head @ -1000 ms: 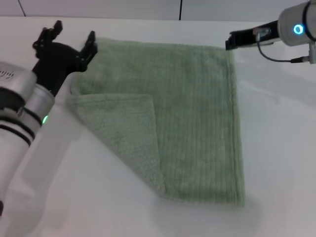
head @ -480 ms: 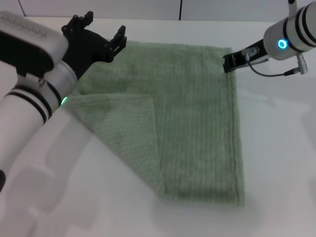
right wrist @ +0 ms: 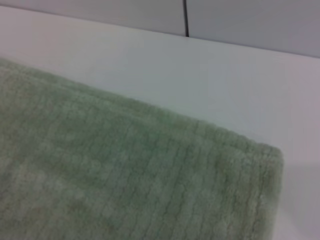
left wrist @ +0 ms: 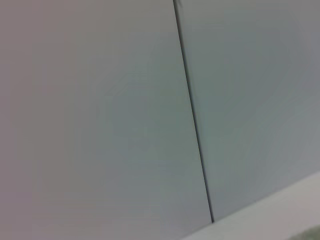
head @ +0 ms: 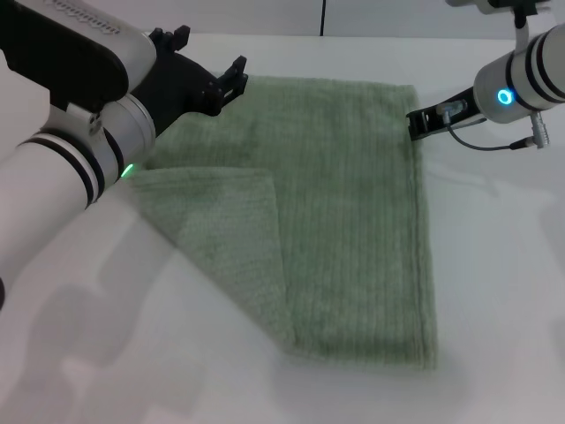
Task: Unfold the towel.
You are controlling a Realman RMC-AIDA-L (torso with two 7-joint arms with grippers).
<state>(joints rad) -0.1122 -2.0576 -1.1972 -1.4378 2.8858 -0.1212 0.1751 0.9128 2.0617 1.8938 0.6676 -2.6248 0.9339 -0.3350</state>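
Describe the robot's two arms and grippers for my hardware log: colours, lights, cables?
Both arms are glossy white-grey cylinders. The left arm has black bands and a small green light; its forearm is white-grey, and the left gripper is matte black with pronged fingers. The right arm has dark rings, a glowing blue ring light and thin grey cables looping beneath. The right gripper is black and slim.

White counter (head: 494,291), smooth surface, meeting a pale panelled wall at the far side. One item lies directly on it: the sage-green towel (head: 353,212), flat, with its corner on the left tool's side folded diagonally over onto the cloth, so a triangular flap (head: 225,234) rests on top. Far left corner lies just below the left tool (head: 212,57); far right corner sits at the tip of the right tool (head: 415,124), bare counter beyond.
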